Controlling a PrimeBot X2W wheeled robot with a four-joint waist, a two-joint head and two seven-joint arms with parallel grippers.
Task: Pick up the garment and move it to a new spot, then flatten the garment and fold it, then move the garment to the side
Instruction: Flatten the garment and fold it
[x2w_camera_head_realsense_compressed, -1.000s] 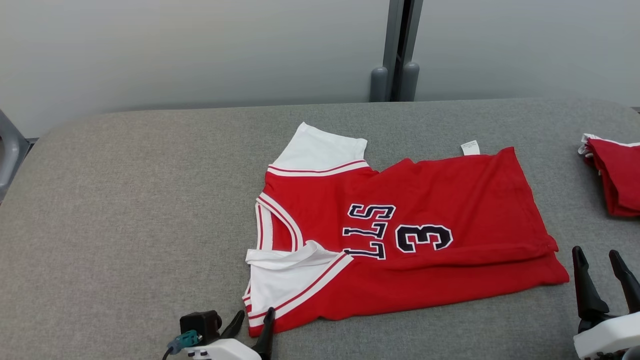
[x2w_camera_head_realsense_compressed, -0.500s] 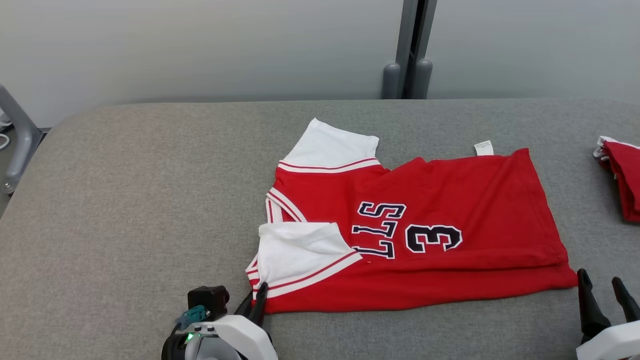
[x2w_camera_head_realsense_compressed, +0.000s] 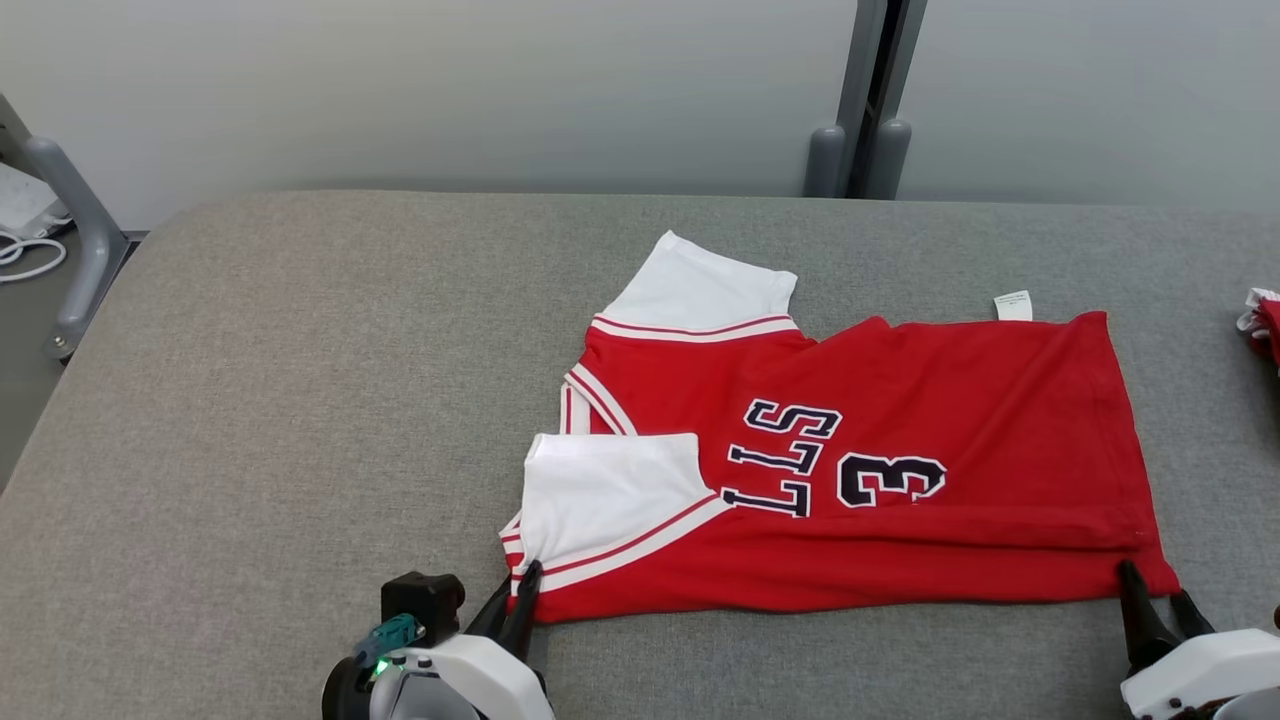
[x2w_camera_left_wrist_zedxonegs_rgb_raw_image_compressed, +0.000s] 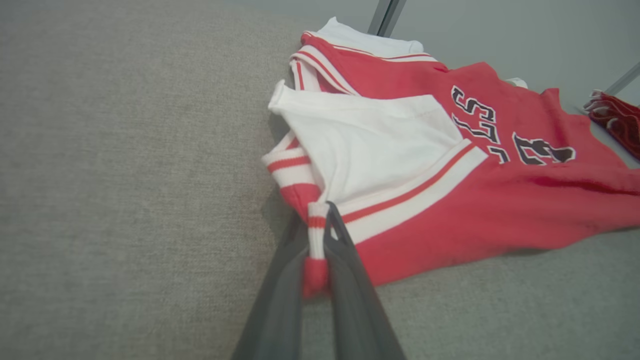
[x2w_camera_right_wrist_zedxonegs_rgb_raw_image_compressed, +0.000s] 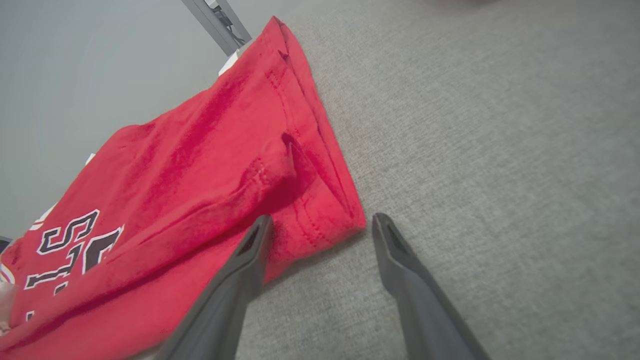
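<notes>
The garment (x2w_camera_head_realsense_compressed: 900, 520) is a red jersey with white sleeves and dark lettering, lying folded lengthwise on the grey table (x2w_camera_head_realsense_compressed: 280, 400). My left gripper (x2w_camera_head_realsense_compressed: 522, 590) is shut on the jersey's near left corner by the striped sleeve cuff; in the left wrist view the red and white hem (x2w_camera_left_wrist_zedxonegs_rgb_raw_image_compressed: 314, 250) is pinched between the left gripper's (x2w_camera_left_wrist_zedxonegs_rgb_raw_image_compressed: 320, 227) fingers. My right gripper (x2w_camera_head_realsense_compressed: 1150, 590) stands open at the near right corner. In the right wrist view that corner of the garment (x2w_camera_right_wrist_zedxonegs_rgb_raw_image_compressed: 330, 220) lies between the spread fingers of the right gripper (x2w_camera_right_wrist_zedxonegs_rgb_raw_image_compressed: 322, 225), the left finger (x2w_camera_right_wrist_zedxonegs_rgb_raw_image_compressed: 250, 255) over the cloth.
Another red cloth pile (x2w_camera_head_realsense_compressed: 1265, 325) lies at the table's right edge, also seen in the left wrist view (x2w_camera_left_wrist_zedxonegs_rgb_raw_image_compressed: 615, 120). A grey post (x2w_camera_head_realsense_compressed: 870, 120) stands behind the table, and a metal frame leg (x2w_camera_head_realsense_compressed: 75, 230) at the left.
The left gripper closed on the jersey's near left corner and the white sleeve now lies flatter. The right gripper came down to the near right corner. The camera has turned left.
</notes>
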